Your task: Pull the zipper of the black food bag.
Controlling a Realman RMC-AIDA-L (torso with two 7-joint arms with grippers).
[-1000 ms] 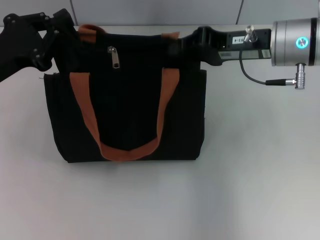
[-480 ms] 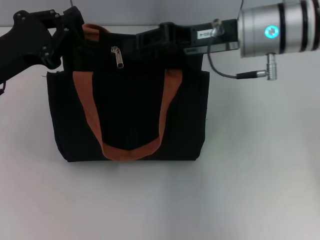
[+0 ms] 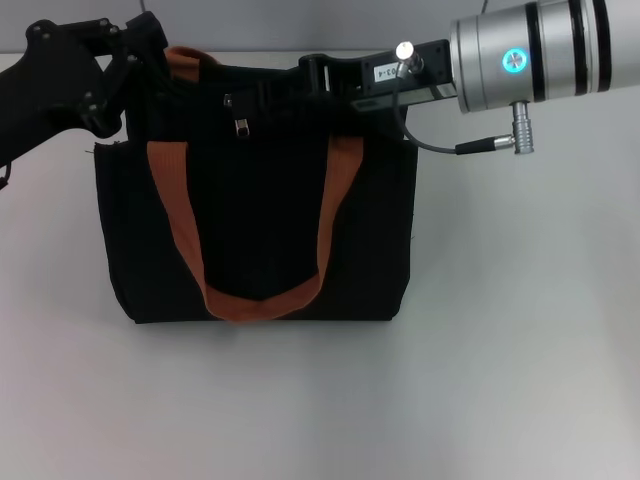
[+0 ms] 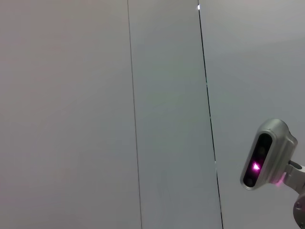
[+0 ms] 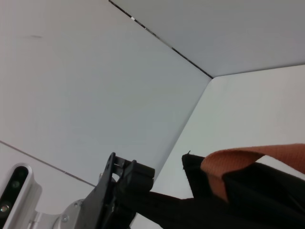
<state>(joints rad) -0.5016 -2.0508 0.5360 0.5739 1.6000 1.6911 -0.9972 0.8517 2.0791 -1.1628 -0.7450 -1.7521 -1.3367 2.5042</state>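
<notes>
Zipper: silver tab hung near the bag's top edge, long axis 12-to-6, track running 9-to-3. Your right gripper lay at its 2 o'clock, just beside, the nearer; jaw state could not be told. Left gripper sat at 10 o'clock by the bag's corner, jaws closed on it.

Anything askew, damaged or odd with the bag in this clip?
Nothing stands out. The black food bag stands upright and intact on the white table, zipper hanging at its top edge, left hand and right hand at that edge.
</notes>
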